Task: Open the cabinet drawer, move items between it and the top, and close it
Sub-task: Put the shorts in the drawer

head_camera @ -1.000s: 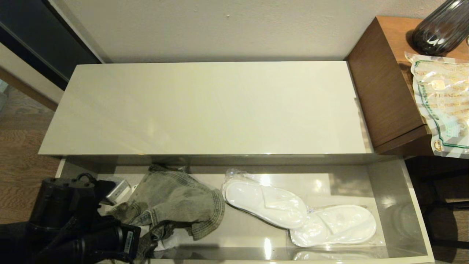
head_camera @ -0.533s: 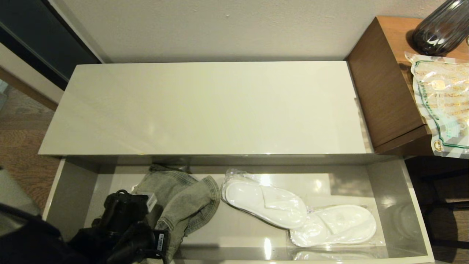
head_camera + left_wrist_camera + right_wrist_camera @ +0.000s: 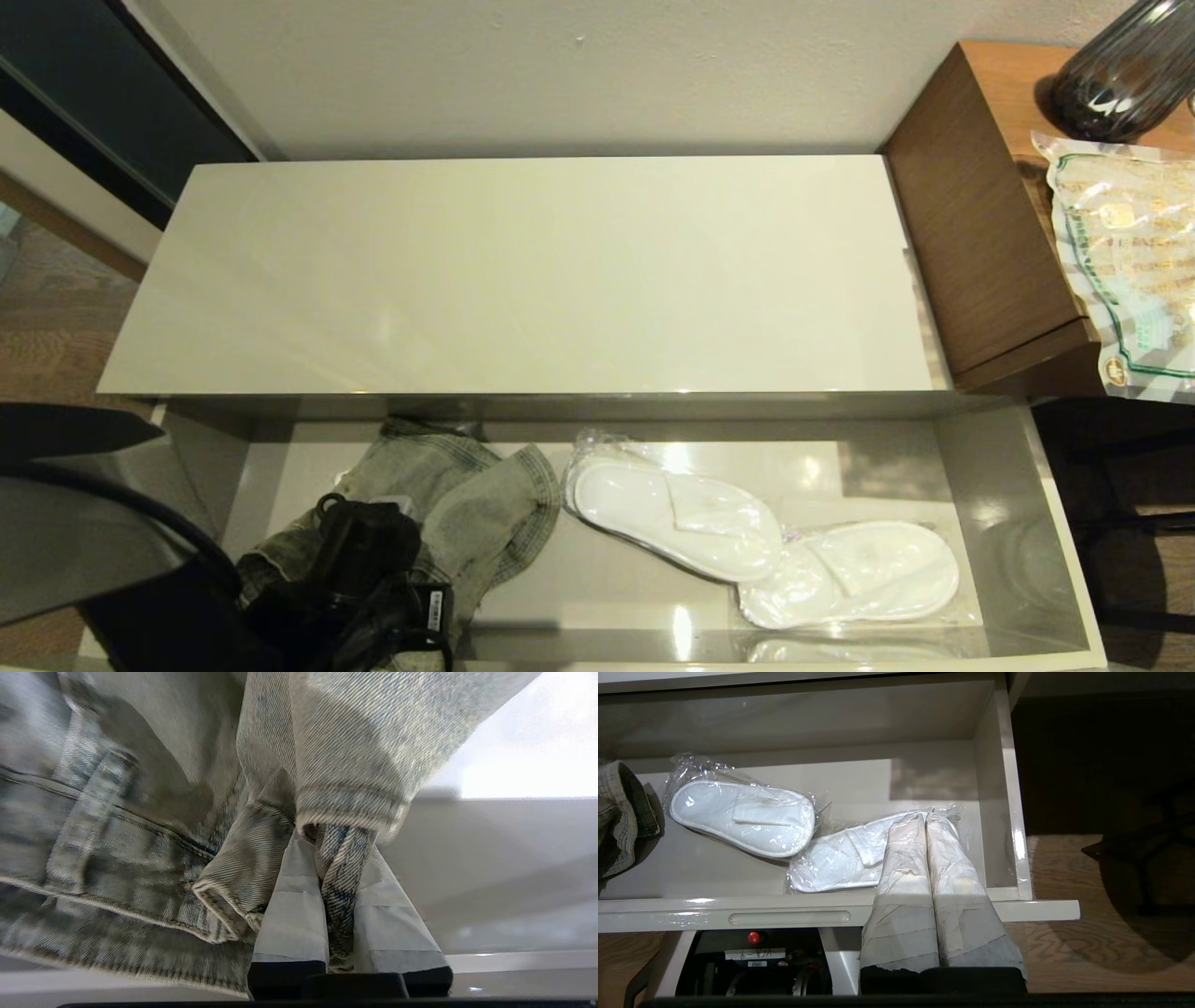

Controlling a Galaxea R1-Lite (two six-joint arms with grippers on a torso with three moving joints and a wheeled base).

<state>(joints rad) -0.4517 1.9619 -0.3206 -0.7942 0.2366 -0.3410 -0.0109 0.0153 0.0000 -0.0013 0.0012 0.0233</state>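
Left gripper (image 3: 338,858) low at drawer's front-left corner, jaws clamped on a fold of denim garment (image 3: 163,812). Right gripper (image 3: 924,821) hangs before drawer's front edge, jaws pressed together, empty.

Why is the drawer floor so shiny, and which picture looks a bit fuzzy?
Head view: room lights bounce off the glossy drawer floor as bright spots near the slippers. Left wrist view: the denim garment sits too close, so its far edge smears, and the background glares white. Right wrist view: sharp, dark shadows on the floor.

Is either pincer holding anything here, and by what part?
The left pincer pinches a fold of the denim garment near a hem; the right pincer is shut, empty.
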